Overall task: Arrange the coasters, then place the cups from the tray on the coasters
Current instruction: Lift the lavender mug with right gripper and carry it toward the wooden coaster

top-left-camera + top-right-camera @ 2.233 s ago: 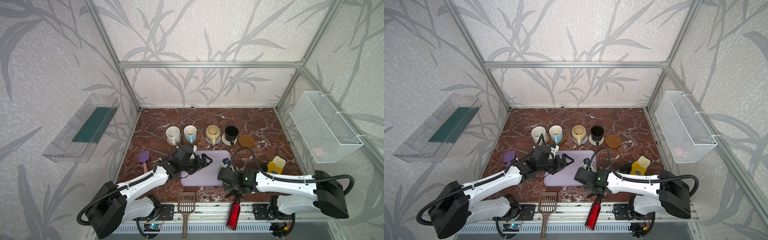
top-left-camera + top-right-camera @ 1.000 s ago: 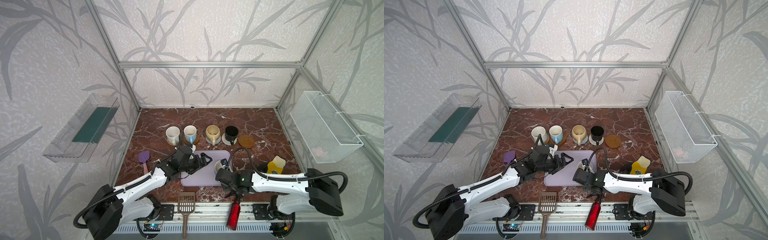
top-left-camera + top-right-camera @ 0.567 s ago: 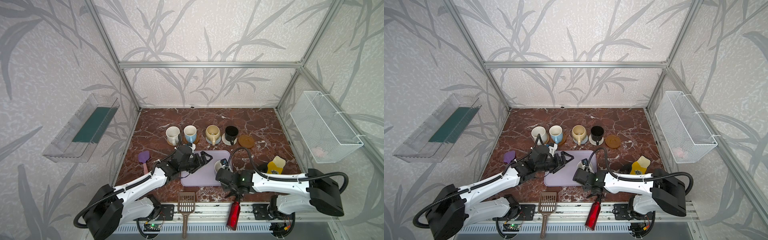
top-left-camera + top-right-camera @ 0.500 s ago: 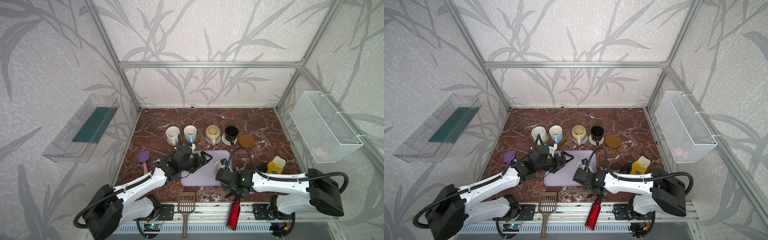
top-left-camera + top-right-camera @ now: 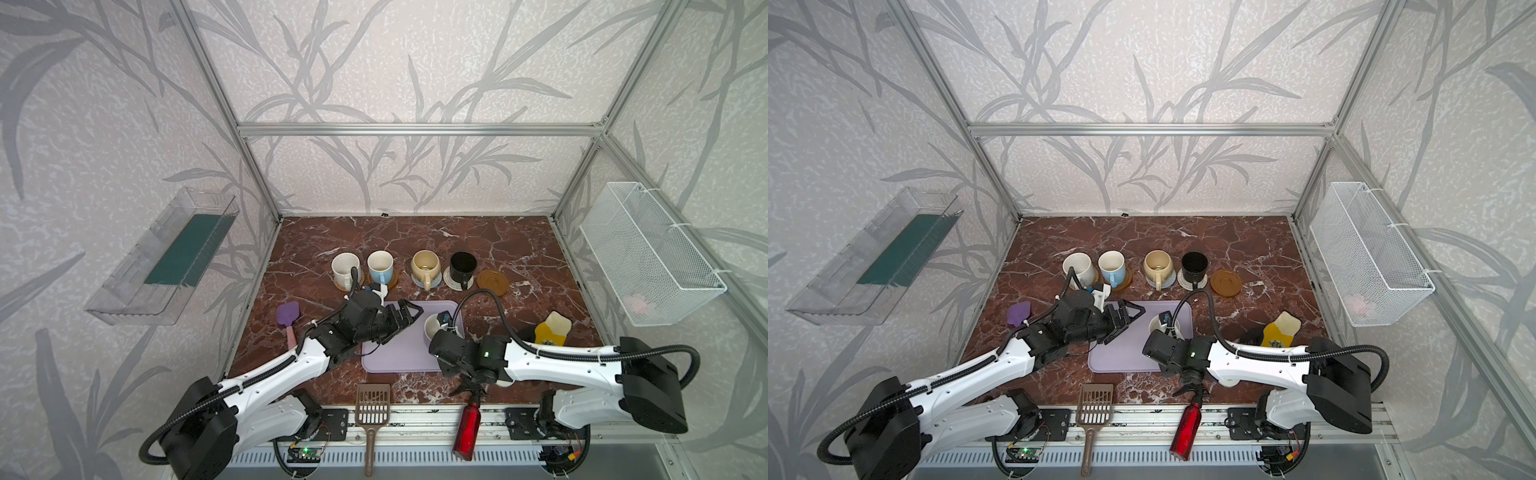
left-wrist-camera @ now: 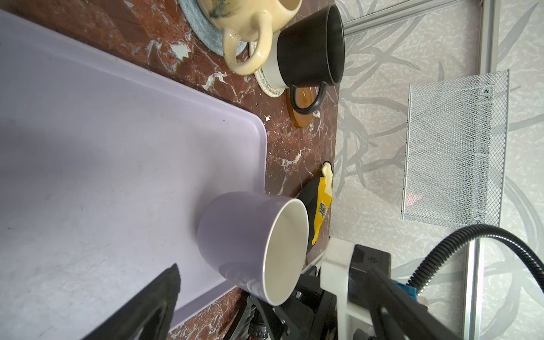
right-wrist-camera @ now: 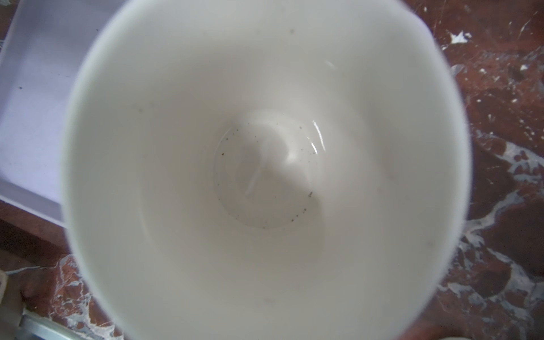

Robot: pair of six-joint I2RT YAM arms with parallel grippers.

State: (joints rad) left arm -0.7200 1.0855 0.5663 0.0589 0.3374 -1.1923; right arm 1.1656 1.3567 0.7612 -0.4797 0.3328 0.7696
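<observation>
At the edge of the tray (image 5: 399, 357), the right claw (image 5: 448, 326) grips the upright lavender cup (image 5: 432, 329). The left claw (image 5: 405, 312) stands wide.

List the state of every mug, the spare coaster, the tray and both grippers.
White mug, upright on tan coaster.
Blue mug, upright on amber coaster.
Cream mug, upright on grey coaster.
Black mug, upright on pale coaster.
Lavender mug, upright at tray's corner, gripped.
Spare coaster, bare.
Tray, holding only the lavender mug.
Left gripper, open, empty.
Right gripper, shut on lavender mug.
</observation>
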